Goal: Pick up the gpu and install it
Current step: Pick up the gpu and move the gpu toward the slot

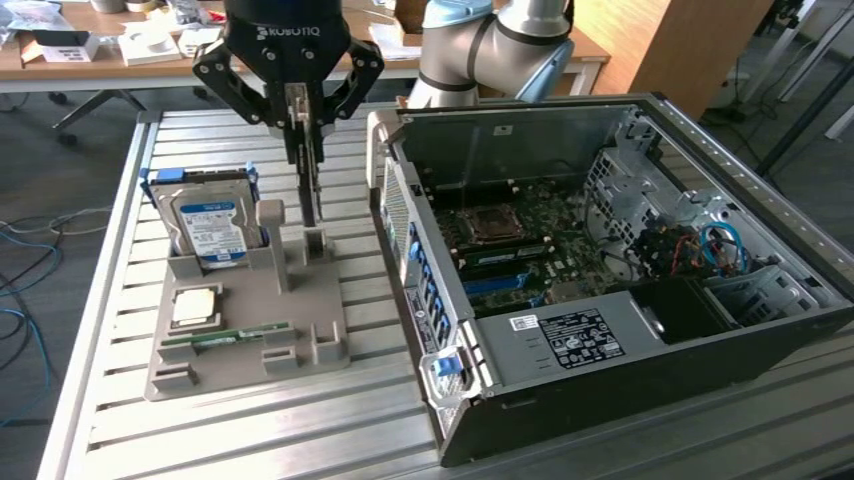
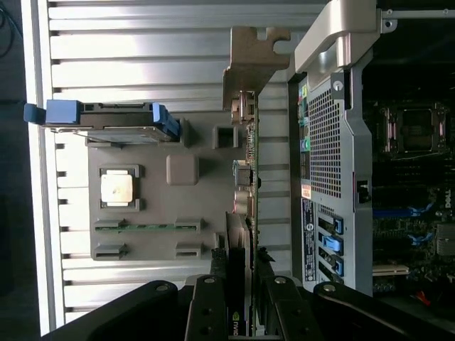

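The gpu (image 1: 308,175) is a thin dark card seen edge-on, hanging upright from my gripper (image 1: 304,120), which is shut on its upper edge. Its lower end is well clear above the grey holder tray (image 1: 320,325). In the wrist view the gpu (image 2: 247,185) runs away from my gripper (image 2: 242,302), its silver bracket (image 2: 252,60) at the far end. The open computer case (image 1: 694,330) lies to the exterior view's right, its motherboard (image 1: 534,235) exposed.
On the holder tray stand a hard drive (image 1: 214,225) with a blue-white label, a square processor chip (image 1: 196,305) and a narrow green memory stick (image 1: 240,335). The case's rear panel (image 2: 327,142) is close beside the gpu. Everything rests on a slatted metal table (image 1: 267,430).
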`<state>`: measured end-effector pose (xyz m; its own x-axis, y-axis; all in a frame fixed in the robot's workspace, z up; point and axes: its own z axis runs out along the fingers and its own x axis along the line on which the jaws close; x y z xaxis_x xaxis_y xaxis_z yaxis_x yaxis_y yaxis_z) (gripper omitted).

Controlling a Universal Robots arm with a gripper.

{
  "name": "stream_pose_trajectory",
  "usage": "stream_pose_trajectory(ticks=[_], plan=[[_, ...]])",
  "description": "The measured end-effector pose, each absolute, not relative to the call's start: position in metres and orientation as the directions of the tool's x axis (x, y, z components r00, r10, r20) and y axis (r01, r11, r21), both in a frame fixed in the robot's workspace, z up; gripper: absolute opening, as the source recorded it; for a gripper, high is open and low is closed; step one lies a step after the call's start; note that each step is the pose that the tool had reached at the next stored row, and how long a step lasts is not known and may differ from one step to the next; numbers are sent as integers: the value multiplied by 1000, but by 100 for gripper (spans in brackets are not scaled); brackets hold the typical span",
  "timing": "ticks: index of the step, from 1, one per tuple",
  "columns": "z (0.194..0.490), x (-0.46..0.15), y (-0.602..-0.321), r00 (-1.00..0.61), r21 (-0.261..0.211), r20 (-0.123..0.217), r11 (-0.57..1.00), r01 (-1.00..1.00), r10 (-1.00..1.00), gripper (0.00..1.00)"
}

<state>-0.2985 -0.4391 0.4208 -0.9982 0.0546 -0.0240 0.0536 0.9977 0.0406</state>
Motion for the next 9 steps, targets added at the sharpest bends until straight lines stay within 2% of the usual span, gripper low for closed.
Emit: stream_pose_trajectory(ticks=[9], plan=[[421,-298,-439,-998,40,-24,998,54,55,26]])
